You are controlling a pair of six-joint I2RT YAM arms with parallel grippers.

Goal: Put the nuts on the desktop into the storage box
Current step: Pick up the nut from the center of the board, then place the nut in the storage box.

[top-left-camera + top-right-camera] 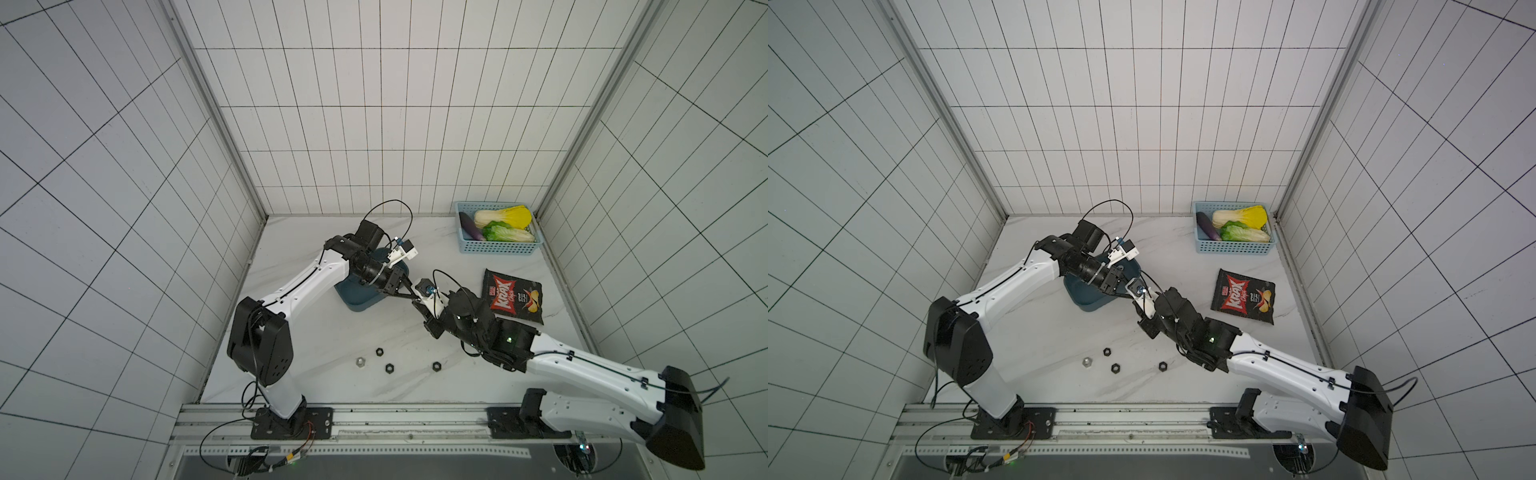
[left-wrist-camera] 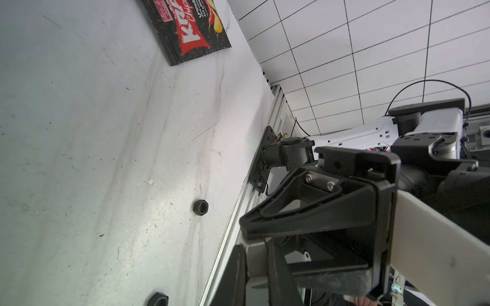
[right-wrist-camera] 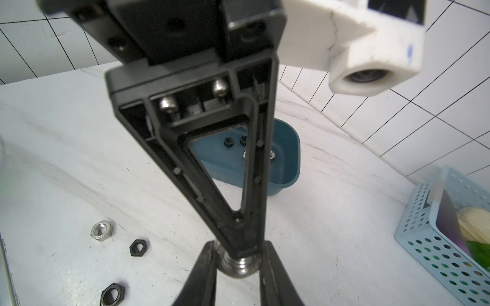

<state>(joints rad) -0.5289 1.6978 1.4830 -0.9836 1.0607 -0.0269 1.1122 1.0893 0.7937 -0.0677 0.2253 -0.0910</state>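
Marble desktop (image 1: pixel 332 332), left claw (image 2: pixel 244 238) and right claw (image 3: pixel 238 261) both clenched on one silver nut (image 3: pixel 238 269)

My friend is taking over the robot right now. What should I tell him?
Left gripper and right gripper: both shut on the same silver nut, above the desktop near the storage box; looks like a handover.
Done: at least four boxed nuts.
To do: that nut, plus one loose silver nut and three black nuts on the desktop.
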